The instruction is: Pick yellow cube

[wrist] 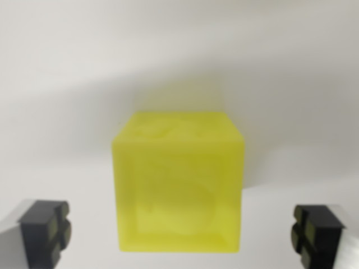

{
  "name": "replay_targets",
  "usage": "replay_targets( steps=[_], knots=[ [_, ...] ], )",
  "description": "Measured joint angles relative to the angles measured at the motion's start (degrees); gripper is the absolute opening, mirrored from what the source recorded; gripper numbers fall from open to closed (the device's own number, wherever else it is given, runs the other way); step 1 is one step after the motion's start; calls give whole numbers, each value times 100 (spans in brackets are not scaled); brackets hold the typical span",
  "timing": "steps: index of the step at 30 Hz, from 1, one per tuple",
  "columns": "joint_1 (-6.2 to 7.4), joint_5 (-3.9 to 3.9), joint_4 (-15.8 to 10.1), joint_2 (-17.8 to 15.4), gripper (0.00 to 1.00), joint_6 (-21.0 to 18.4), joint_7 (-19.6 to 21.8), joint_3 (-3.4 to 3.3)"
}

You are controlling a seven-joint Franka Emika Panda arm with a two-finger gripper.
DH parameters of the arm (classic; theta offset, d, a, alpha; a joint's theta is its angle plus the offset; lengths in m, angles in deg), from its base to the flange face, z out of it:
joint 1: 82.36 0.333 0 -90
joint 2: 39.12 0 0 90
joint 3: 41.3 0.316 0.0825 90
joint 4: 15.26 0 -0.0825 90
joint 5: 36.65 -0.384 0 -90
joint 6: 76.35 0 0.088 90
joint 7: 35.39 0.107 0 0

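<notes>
A translucent yellow cube sits on a plain white surface in the middle of the wrist view, slightly blurred. My gripper is open, its two black fingertips showing at the bottom corners: one fingertip at the wrist view's left and the other fingertip at the wrist view's right. The cube lies between them with a wide gap on each side, touching neither. Its lower edge reaches down to about the level of the fingertips.
The white surface fills the rest of the view. A soft grey shadow spreads behind and around the cube.
</notes>
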Motion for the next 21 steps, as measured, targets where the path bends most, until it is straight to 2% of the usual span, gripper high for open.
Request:
replay_targets(
  steps=[8,21],
  knots=[
    [36,2,15,139,100,125,69,0],
    [37,4,141,615,100,475,86,0]
  ],
)
